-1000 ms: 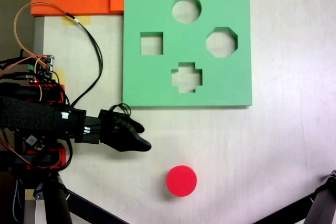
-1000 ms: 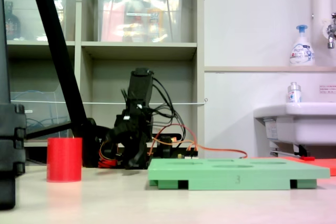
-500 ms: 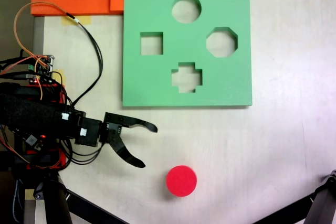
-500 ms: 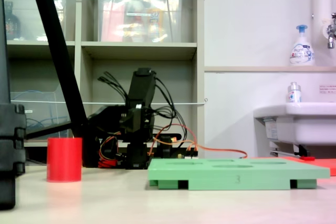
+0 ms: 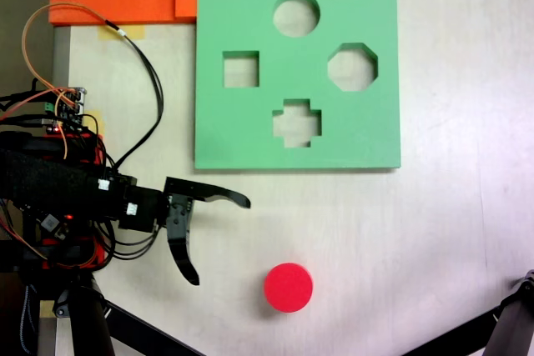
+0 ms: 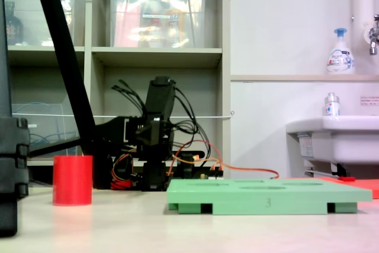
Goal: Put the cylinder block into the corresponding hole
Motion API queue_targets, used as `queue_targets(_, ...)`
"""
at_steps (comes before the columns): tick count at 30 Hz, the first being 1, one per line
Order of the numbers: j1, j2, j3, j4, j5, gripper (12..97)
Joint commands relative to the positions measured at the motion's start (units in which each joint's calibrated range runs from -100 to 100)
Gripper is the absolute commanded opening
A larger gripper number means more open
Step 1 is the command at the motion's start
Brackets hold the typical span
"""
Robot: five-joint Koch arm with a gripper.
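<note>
Gripper is spread wide, holding nothing. The cylinder block sits near the table's bottom edge, well apart from the round hole

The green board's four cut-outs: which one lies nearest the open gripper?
The cross-shaped cut-out, in the row nearest the gripper; the square, octagonal and circular ones lie farther up the green board.

Red cylinder block stands upright on its flat end, round top up, free on the table well below the green board's lower edge in the top-down fixed view; in the side-on fixed view it sits left of the board. The round hole is empty, near the board's top edge, above the cross cut-out and up-left of the octagon.
</note>
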Motion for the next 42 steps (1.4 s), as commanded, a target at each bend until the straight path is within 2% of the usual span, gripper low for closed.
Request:
queue_targets(1,-0.8,12.7,-1.2,19.6,-0.9,87.2)
queue_targets(3,-1.1,34.5,-1.2,36.5,-0.9,87.2)
queue_targets(6,-1.6,50.4,-1.2,46.4,-0.8,87.2)
queue_targets(11,-1.9,58.7,-0.7,46.4,-0.7,87.2)
queue_targets(27,-3.7,90.4,24.2,47.1,-0.7,87.0)
queue_targets(42,-4.8,103.8,37.0,47.0,-0.7,87.0)
